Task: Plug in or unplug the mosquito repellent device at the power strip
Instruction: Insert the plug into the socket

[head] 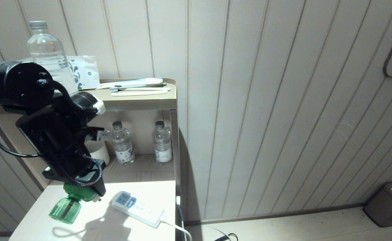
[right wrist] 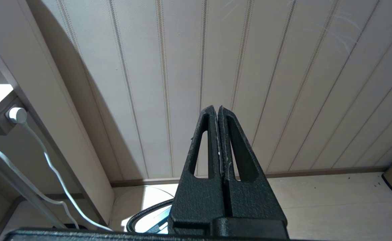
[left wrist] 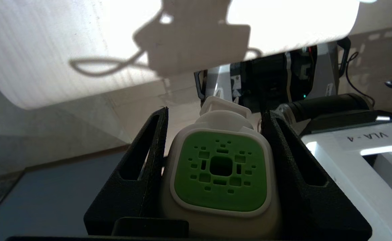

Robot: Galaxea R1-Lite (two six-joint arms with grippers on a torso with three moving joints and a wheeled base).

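I am holding the mosquito repellent device (head: 69,204) in my left gripper (head: 82,190).
Jaws are clamping its cap; the power strip (head: 138,208) is lying at its 3 o'clock.

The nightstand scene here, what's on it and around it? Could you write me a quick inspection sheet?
Surface: pale tabletop, brightly lit, under a shelf unit.
Job's things: mosquito repellent device held above the tabletop, not plugged in; power strip lies flat beside it.
Clutter: two water bottles in the niche, a larger bottle, a packet and toothbrushes on the top shelf.
Grippers: left gripper shut on the device's cap; right gripper shut, empty, facing the wall.
Cables: the strip's white cord runs off the table edge.
Surroundings: panelled wall, small bin on the floor.
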